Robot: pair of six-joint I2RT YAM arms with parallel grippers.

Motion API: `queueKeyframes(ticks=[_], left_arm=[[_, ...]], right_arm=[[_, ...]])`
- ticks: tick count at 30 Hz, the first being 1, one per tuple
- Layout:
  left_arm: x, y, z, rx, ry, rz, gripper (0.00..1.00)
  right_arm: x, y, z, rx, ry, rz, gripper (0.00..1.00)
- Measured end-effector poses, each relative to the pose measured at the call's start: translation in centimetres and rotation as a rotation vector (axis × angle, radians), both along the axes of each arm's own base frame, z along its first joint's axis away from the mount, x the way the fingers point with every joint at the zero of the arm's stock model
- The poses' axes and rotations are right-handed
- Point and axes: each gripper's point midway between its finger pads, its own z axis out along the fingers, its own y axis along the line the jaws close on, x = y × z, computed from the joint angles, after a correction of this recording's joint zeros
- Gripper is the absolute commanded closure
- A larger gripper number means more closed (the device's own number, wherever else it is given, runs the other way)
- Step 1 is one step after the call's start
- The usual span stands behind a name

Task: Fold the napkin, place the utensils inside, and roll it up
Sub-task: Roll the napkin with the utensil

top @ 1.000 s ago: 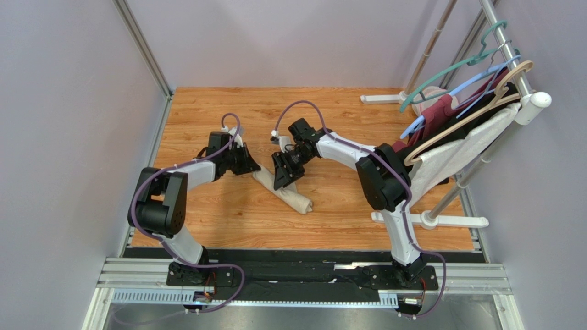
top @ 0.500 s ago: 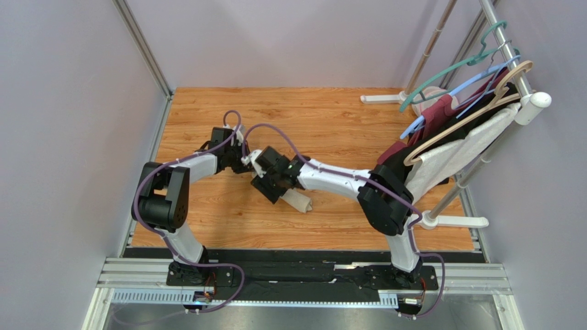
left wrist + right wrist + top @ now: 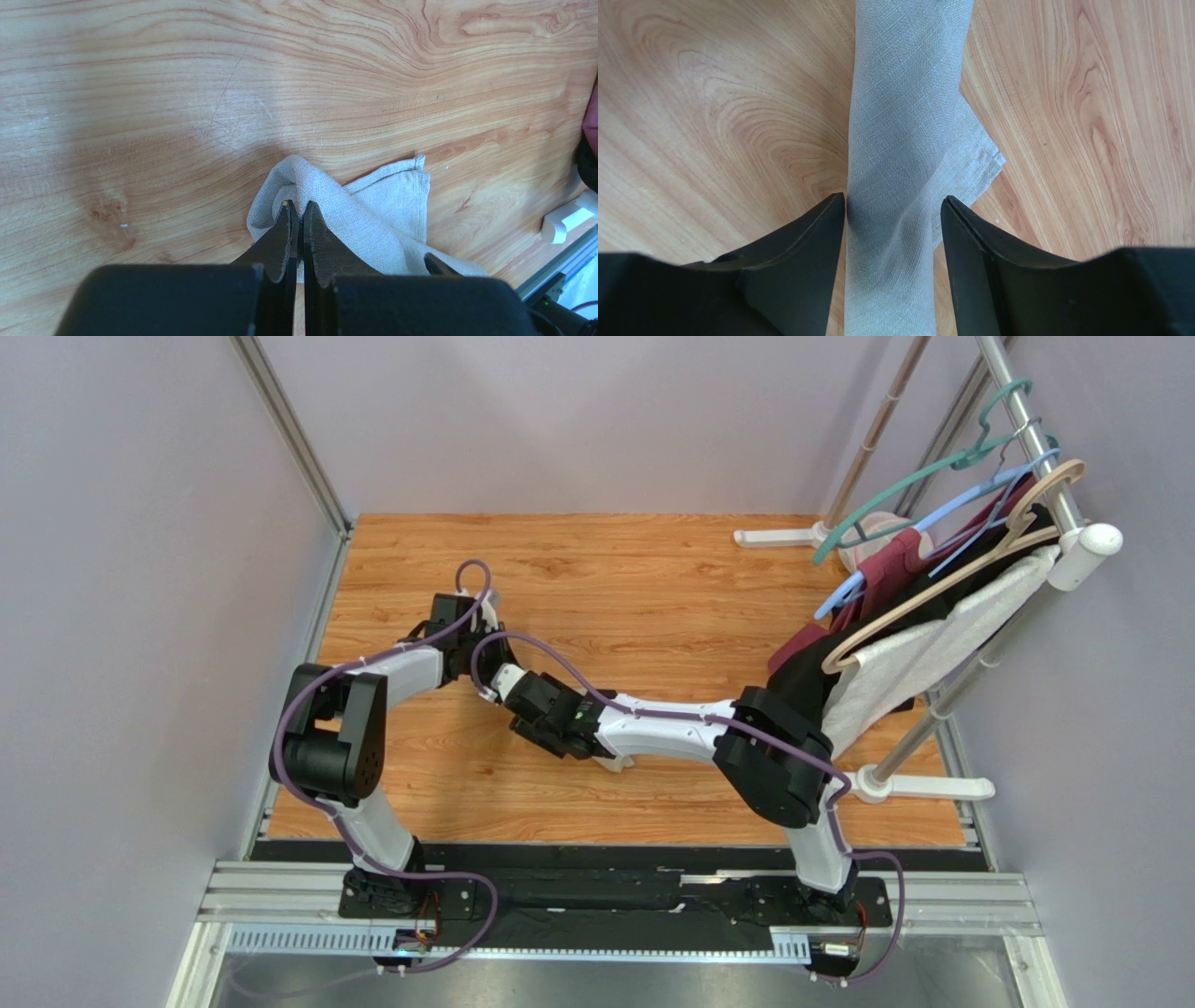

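Closest to me, the right arm [image 3: 659, 728] lies stretched low across the wooden table [image 3: 673, 574], reaching leftward from its base. Its right gripper [image 3: 892, 210] stands open over the napkin [image 3: 906, 105], which is rolled into a long beige tube lying flat on the wood. The roll runs straight through the gap between the two black fingers [image 3: 815, 238], one on each side of it. One finger sits right against the edge of the cloth and the other is just beside it. I would not call it a grip, as the jaws only straddle the roll. Just past the fingers a loose corner [image 3: 982, 157] of the cloth sticks out from the roll and lies flat on the table. From above, the arm covers nearly the whole roll, so its run is hard to follow there.

A little further back, the left gripper [image 3: 295, 205] is closed. Its fingers are almost together, and their tips rest on the bunched end of the napkin. The cloth humps up round the tips and a flat corner spreads out to one side. Whether a fold is nipped between them I cannot tell. The left arm [image 3: 400, 672] bends in from the left side of the table, and the two grippers are near each other.

Off to the right, toward the back, stands a rack [image 3: 1091, 542] with maroon and white garments [image 3: 898, 560] on hangers.
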Motion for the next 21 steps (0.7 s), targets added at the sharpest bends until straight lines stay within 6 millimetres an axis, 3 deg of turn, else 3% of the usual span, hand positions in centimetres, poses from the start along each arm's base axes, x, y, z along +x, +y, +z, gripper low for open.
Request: queueKeyframes(ticks=[4,8,10,21], left_arm=[[0.0,0.0,0.0,-0.001,0.0,-0.001,0.97],[0.1,-0.1,0.1,-0.001,-0.01,-0.011,0.39],[0.2,-0.1,0.2,-0.003,-0.021,-0.018,0.28],[0.3,1.6,1.8,0.061,-0.112,0.053,0.23]], right_arm=[[0.3,-0.2,-1.3,-0.012,0.031,0.002,0.69],[0.7,-0.3,-2.0,0.041,0.124,0.002,0.8],[1.1,-0.2,-1.8,0.103,0.197,0.005,0.82],[1.0,-0.7,-1.1,0.405,0.606,0.019,0.86]])
